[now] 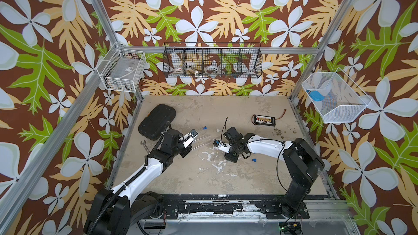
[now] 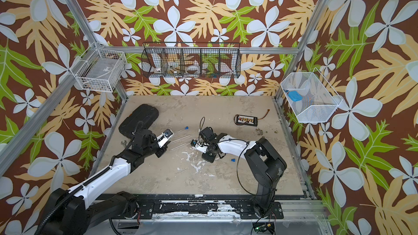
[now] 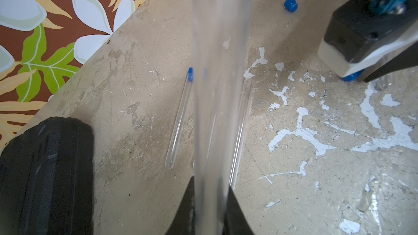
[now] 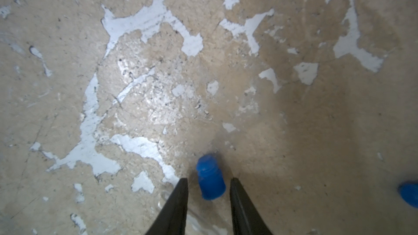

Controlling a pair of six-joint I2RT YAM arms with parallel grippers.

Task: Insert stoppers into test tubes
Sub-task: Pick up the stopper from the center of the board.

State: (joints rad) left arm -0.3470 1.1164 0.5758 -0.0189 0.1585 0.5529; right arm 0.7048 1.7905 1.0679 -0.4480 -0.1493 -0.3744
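Tabletop [image 1: 203,109] beige, paint-chipped, floral walls [image 1: 196,28] around

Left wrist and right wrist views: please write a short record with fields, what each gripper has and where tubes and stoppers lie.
left gripper: shut on a clear test tube
right gripper: open, a blue stopper between its jaws, on the table
capped tube: lying on the table
bare tube: lying on the table too
loose stopper: on the table
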